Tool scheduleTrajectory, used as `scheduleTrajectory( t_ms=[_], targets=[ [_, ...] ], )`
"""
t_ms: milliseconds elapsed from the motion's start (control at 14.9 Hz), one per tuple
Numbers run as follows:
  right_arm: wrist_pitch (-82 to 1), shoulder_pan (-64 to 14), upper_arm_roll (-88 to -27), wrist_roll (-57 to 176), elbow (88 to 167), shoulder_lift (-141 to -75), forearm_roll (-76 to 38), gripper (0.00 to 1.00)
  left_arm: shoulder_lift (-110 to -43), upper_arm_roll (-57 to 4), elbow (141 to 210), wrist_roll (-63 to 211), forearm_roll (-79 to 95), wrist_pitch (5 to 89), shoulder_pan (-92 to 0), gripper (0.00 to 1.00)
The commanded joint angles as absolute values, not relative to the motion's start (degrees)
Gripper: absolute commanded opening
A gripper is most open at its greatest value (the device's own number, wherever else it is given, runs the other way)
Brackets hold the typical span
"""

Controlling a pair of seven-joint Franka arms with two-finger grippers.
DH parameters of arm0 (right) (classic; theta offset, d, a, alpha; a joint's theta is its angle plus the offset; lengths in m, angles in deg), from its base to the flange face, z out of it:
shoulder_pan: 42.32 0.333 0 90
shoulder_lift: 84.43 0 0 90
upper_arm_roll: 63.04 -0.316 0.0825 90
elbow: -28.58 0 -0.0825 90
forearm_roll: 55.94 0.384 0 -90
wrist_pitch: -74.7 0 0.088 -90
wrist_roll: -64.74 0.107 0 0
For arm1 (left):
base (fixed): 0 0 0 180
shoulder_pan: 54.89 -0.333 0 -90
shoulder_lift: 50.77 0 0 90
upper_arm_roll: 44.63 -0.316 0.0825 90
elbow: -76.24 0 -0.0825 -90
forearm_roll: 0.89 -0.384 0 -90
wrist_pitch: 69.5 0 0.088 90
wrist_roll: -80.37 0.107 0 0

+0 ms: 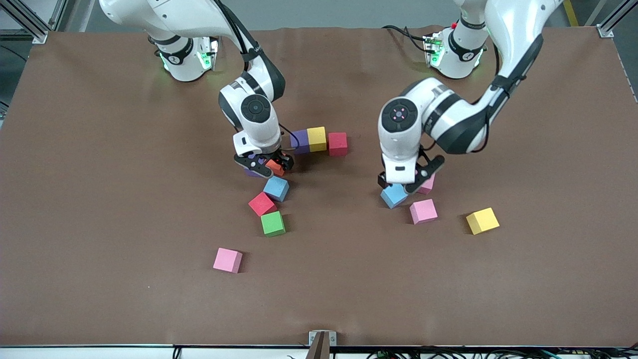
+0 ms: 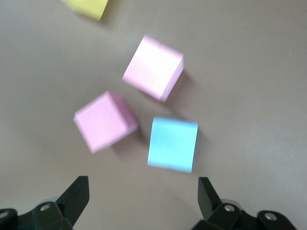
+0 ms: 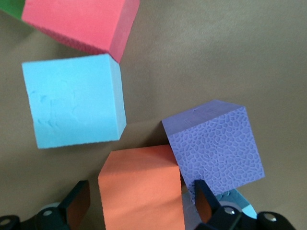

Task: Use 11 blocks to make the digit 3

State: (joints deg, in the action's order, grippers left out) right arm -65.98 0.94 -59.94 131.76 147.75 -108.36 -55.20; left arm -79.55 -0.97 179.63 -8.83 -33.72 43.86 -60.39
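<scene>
A purple block (image 1: 300,141), a yellow block (image 1: 317,138) and a red block (image 1: 338,144) form a short row mid-table. My right gripper (image 1: 273,167) is low beside that row, open, its fingers straddling an orange block (image 3: 141,187) with a gap at each side. A purple block (image 3: 216,143) touches the orange one. My left gripper (image 1: 401,185) hangs open and holds nothing, high above a blue block (image 2: 172,143) and a pink block (image 2: 104,121). A second pink block (image 2: 153,67) lies beside them.
A blue block (image 1: 276,188), a red block (image 1: 262,204) and a green block (image 1: 272,223) cluster nearer the front camera than the right gripper. A lone pink block (image 1: 228,260) lies nearer still. A yellow block (image 1: 482,221) sits toward the left arm's end.
</scene>
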Motion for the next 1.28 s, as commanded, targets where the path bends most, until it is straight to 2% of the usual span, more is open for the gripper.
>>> scheduleTrajectory(
  t_ms=[0,337,539,741,1010,1212],
  targets=[
    [-66.6,2.1,-60.1,132.3,149.1,-107.5,-54.7,0.97,-84.3,-0.5,178.2,-3.1,-39.2,47.2,-62.4,1.0],
    [-66.5,3.6,-60.0,132.6,149.1,-107.5,-52.0,0.95,-91.1,-1.3,174.2,0.4,-47.8,48.3,-63.5,1.0],
    [-66.4,3.5,-60.0,132.2,149.1,-107.5,-52.0,0.91,-92.7,-1.9,173.6,1.1,-50.0,49.1,-63.5,1.0],
    [-66.4,3.2,-60.0,130.7,149.1,-107.5,-52.2,0.71,-92.8,-2.2,173.7,1.0,-50.0,49.4,-63.5,1.0],
    [-66.6,2.9,-59.9,130.1,148.8,-107.6,-52.9,0.5,-91.6,-1.7,174.3,-0.7,-48.3,48.7,-63.6,1.0],
    [-66.8,2.4,-59.8,129.5,148.3,-107.7,-52.9,0.49,-90.9,-0.6,174.2,-3.7,-45.9,48.6,-63.5,1.0]
  ],
)
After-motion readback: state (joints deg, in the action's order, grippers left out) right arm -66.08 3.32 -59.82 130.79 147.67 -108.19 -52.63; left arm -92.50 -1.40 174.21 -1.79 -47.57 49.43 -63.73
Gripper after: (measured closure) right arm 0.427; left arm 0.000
